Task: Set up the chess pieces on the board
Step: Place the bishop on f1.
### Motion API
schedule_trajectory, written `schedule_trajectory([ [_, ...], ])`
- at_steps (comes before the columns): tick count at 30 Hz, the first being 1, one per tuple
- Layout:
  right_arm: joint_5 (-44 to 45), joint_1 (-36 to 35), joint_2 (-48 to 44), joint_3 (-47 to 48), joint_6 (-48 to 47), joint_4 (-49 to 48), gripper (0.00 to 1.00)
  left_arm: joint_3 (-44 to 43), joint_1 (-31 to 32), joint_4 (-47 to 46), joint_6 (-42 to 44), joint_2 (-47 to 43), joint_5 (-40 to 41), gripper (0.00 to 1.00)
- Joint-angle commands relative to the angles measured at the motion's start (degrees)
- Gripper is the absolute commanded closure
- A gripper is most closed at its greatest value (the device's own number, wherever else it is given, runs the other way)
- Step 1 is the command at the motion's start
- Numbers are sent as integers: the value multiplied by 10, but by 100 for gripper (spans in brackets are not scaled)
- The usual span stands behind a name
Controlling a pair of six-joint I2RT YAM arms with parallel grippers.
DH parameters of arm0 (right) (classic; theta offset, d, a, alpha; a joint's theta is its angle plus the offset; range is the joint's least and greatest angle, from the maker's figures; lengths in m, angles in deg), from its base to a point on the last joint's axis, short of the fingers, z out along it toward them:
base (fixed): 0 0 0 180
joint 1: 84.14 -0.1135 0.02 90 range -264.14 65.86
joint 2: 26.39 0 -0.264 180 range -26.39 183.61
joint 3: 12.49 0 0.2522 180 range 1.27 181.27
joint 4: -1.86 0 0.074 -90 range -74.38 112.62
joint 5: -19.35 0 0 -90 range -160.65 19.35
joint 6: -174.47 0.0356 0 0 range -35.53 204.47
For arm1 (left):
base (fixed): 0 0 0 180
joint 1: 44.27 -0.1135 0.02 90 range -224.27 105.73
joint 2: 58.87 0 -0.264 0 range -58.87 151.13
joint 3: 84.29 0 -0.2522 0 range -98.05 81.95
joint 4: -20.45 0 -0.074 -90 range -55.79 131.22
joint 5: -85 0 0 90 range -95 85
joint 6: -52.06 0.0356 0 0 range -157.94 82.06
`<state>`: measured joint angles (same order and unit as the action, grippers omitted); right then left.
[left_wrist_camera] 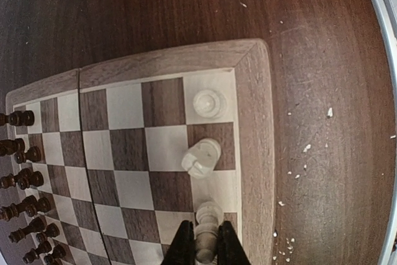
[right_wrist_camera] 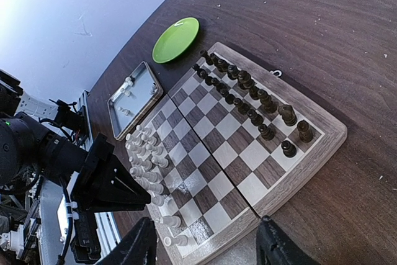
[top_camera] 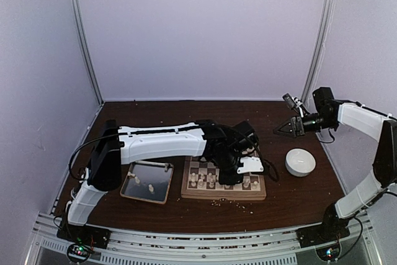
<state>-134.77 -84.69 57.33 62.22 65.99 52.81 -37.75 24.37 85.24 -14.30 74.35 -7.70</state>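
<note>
Wooden board (top_camera: 217, 196) sits near the front of the dark table (top_camera: 186, 113), with the tray (top_camera: 158, 177) just to its left and a white bowl (top_camera: 300, 162) off to its right. From the top view you mostly get the left arm (top_camera: 161, 142) stretched across the board, and its own bulk hides what the business end is doing. The left wrist view sorts that out. The left gripper (left_wrist_camera: 206, 243) is pinched tight on a white piece (left_wrist_camera: 209, 214), upright in the row of squares right next to the rim (can't tell if its base is actually down on the square). Two more white pieces (left_wrist_camera: 201, 156) stand further along that row toward the corner, dark pieces (left_wrist_camera: 22, 178) line the opposite side, and crumbs (left_wrist_camera: 307, 148) are scattered on the table past the rim. The right gripper (right_wrist_camera: 208, 243) hangs up high on the right, well apart from the board, jaws partway open with nothing between them. Its camera is the only one that catches the green plate (right_wrist_camera: 177, 39) beyond the board, and it also shows both ranks lined up and a few white pieces lying in the tray.
</note>
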Motion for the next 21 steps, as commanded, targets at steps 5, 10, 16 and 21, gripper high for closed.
schedule_trajectory([
  [5, -17, 3, 11, 21, -23, 24, 46, -24, 5, -7, 10, 13, -19, 96],
  [10, -21, 4, 15, 23, -28, 29, 46, -27, 6, -6, 10, 18, -33, 96],
  [16, -24, 4, 17, 27, -36, 38, 46, -30, 7, -6, 9, 26, -34, 96],
  [21, -26, 4, 19, 28, -41, 45, 46, -33, 7, -6, 8, 31, -28, 96],
])
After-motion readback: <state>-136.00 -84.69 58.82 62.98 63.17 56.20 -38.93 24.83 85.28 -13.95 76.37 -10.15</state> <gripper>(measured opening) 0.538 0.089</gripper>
